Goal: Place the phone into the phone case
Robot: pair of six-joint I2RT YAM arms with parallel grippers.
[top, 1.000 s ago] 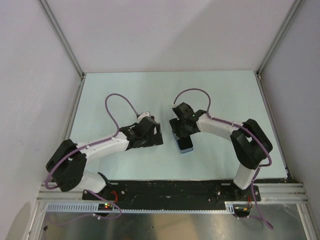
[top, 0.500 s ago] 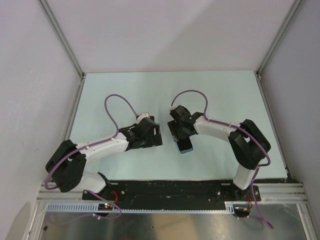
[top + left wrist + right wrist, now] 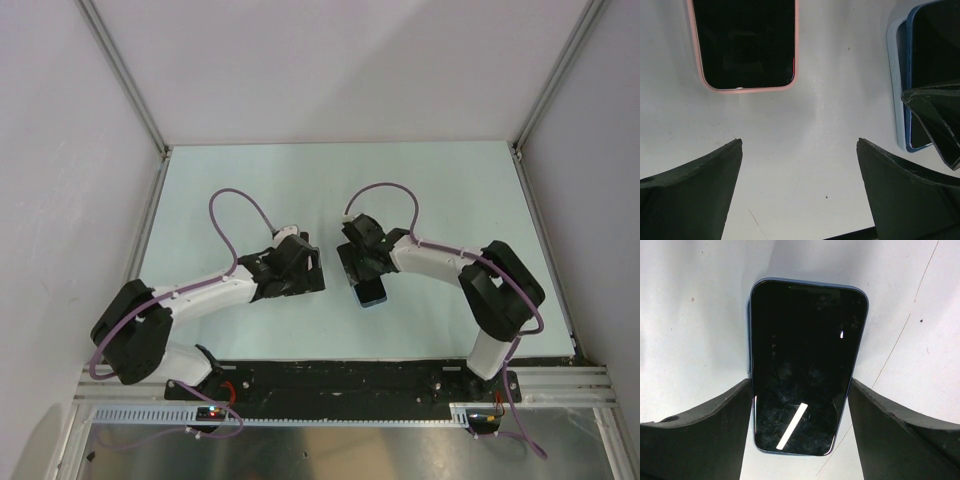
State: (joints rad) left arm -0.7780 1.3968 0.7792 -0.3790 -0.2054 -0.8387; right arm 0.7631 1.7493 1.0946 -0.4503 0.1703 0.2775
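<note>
A blue phone (image 3: 805, 355) with a dark screen lies face up between my right gripper's (image 3: 800, 382) fingers, which press on its two long sides. In the left wrist view the phone (image 3: 935, 55) rests on a pale blue case (image 3: 895, 85) whose edge shows along its left side. In the top view the phone (image 3: 373, 292) pokes out below the right gripper (image 3: 362, 268). My left gripper (image 3: 799, 142) is open and empty over bare table, to the left of the phone.
A second phone in a pink case (image 3: 745, 45) lies face up on the table just ahead of the left gripper. The pale green table (image 3: 450, 190) is walled by white panels at the back and sides.
The right wrist has shifted slightly while staying on the phone. The left arm has hardly moved.
</note>
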